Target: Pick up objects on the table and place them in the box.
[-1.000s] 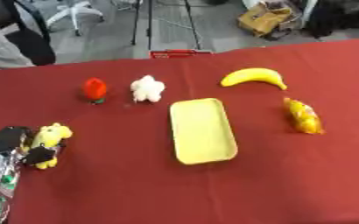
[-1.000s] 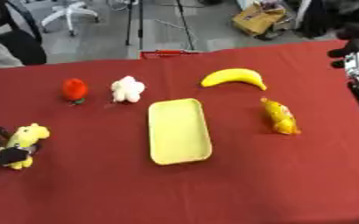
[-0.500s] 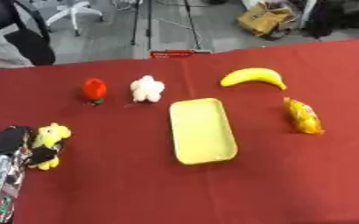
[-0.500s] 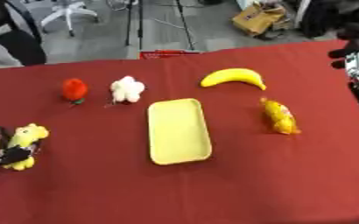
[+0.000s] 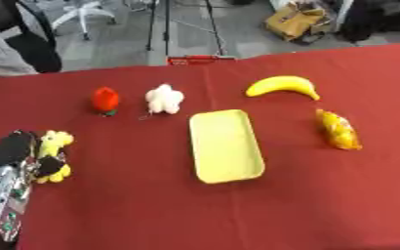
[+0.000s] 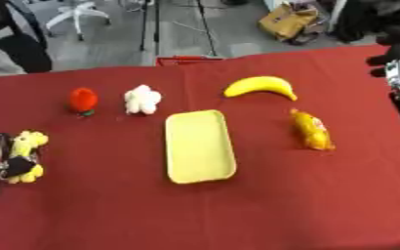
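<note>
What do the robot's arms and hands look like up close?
The left hand is black and bulky, on a forearm with silvery metal parts and small coloured specks like exposed electronics. The right hand shows at the right eye view's right edge: black fingers above a silver-white wrist section, then a dark arm.

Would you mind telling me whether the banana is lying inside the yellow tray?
No, the banana lies on the red tablecloth beyond the yellow tray, apart from it.
</note>
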Tool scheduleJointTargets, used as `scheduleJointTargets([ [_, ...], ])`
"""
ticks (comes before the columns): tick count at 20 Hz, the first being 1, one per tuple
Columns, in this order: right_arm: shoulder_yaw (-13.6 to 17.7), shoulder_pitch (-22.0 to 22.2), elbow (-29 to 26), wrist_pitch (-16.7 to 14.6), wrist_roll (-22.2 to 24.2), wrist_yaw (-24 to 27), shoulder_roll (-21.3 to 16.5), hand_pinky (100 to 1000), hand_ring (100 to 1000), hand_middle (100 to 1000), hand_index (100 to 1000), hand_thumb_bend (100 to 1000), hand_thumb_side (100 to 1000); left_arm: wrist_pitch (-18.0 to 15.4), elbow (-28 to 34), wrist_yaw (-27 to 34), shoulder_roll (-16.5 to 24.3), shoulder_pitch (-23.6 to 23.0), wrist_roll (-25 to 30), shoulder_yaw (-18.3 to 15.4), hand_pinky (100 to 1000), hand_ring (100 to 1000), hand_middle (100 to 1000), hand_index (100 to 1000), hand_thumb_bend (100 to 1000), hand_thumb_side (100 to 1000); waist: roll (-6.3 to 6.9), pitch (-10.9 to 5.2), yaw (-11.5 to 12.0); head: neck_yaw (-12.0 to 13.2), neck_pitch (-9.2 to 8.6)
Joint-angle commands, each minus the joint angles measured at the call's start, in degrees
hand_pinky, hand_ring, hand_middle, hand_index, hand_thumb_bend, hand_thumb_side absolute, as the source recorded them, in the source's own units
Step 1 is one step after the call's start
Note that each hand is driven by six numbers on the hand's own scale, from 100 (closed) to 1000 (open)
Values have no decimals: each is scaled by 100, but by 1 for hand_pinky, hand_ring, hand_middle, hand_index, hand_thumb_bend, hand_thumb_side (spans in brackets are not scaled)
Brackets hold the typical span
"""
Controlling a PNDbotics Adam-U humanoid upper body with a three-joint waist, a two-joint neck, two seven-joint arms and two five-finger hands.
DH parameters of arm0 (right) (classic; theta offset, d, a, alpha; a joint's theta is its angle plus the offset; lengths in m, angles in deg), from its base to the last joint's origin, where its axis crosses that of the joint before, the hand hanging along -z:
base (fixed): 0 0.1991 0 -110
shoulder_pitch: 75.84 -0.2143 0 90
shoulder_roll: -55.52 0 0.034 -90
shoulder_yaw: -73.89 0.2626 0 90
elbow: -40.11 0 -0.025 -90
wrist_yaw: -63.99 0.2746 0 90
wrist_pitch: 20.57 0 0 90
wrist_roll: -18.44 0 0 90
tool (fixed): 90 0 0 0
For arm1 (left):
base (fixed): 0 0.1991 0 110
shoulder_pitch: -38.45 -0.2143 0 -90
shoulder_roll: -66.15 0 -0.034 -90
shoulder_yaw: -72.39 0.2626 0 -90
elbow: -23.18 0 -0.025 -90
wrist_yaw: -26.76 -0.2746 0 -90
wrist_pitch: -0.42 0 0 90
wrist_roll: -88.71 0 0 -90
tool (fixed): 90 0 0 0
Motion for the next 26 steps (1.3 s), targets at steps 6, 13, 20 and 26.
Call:
scheduleJointTargets([
  [6, 20, -43, -63, -12, 16, 30, -95, 674, 701, 793, 893, 100, 767, -527, 1147, 1196, 130, 877, -190, 674, 451, 341, 378, 484, 219, 474, -21, -145, -24, 44, 28],
  [13, -19, -86, -83, -19, 51, 59, -96, 674, 700, 794, 894, 100, 770, -1457, 211, 1946, -166, 2065, 254, 1882, 486, 369, 401, 506, 235, 502, -47, -159, -75, 117, 28],
  [20, -59, -130, -84, -20, 89, 91, -80, 674, 700, 794, 894, 100, 769, -2455, -746, 1267, -600, 2699, 634, 2711, 523, 400, 447, 543, 228, 508, -55, -170, -112, 126, 28],
  [26, -66, -127, -69, -24, 104, 99, -64, 674, 699, 793, 895, 100, 770, -3067, -1037, 907, -682, 2703, 945, 2891, 552, 443, 478, 562, 256, 517, -50, -184, -127, 91, 28],
])
